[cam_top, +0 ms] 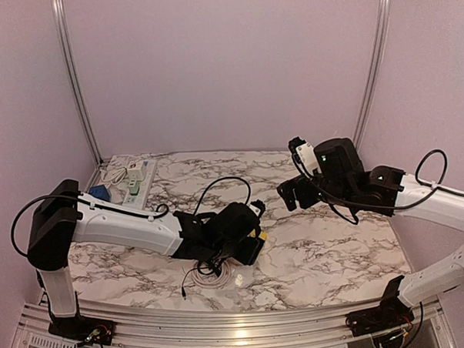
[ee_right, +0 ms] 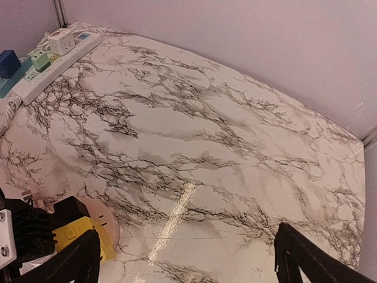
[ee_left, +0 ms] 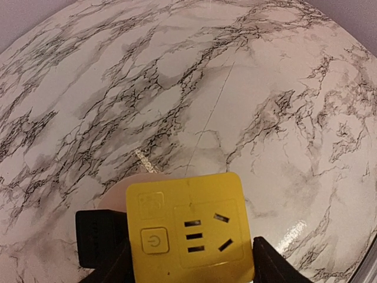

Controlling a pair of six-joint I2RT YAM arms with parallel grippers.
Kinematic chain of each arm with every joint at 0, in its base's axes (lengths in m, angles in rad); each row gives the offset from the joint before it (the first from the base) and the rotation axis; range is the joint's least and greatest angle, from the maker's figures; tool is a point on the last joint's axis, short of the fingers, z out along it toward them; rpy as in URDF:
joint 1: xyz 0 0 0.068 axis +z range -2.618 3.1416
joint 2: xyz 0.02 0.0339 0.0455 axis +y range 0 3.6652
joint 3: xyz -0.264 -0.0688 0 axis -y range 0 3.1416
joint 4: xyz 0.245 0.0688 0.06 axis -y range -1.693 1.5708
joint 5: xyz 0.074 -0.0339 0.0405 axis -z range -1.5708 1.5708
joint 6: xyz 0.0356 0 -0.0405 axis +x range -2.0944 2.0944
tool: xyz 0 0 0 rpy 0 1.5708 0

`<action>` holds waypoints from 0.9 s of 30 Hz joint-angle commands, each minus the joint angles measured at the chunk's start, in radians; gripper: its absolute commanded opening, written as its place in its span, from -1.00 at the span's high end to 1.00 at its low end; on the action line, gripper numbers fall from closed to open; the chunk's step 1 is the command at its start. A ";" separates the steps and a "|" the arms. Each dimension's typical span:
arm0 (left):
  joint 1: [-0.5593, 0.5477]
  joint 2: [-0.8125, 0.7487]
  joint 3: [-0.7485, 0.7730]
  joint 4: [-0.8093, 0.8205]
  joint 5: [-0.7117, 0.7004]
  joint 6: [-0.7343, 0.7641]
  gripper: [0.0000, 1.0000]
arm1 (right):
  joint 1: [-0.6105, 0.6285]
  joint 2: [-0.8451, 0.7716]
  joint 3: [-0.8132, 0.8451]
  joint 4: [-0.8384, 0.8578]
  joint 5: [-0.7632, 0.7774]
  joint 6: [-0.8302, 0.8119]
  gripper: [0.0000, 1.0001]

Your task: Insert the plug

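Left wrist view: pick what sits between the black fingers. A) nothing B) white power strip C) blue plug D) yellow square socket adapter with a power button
D: the yellow square socket adapter, power button showing, sits between the left gripper's fingers.

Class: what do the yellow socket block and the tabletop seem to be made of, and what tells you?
The yellow socket block looks like moulded plastic, smooth and fairly matte: even colour, rounded corners, crisp slots. The tabletop looks like marble, white with dark veins, glossy with reflected glare; real stone or printed film cannot be told.
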 commanded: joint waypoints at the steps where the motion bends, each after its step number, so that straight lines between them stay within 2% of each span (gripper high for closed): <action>1: 0.007 0.017 0.022 -0.083 -0.068 0.000 -0.26 | -0.008 -0.022 -0.001 0.017 -0.002 0.012 -0.97; 8: 0.121 -0.033 -0.058 -0.080 -0.075 0.002 -0.23 | -0.008 -0.021 -0.013 0.030 -0.012 0.016 -0.97; 13: 0.238 -0.072 -0.084 -0.076 -0.071 0.061 -0.25 | -0.008 -0.016 -0.016 0.037 -0.017 0.015 -0.97; 19: 0.382 -0.032 -0.003 -0.097 -0.055 0.125 -0.25 | -0.008 -0.016 -0.019 0.045 -0.028 0.018 -0.97; 27: 0.518 0.102 0.152 -0.096 -0.025 0.142 -0.24 | -0.008 -0.043 -0.061 0.055 -0.038 0.032 -0.97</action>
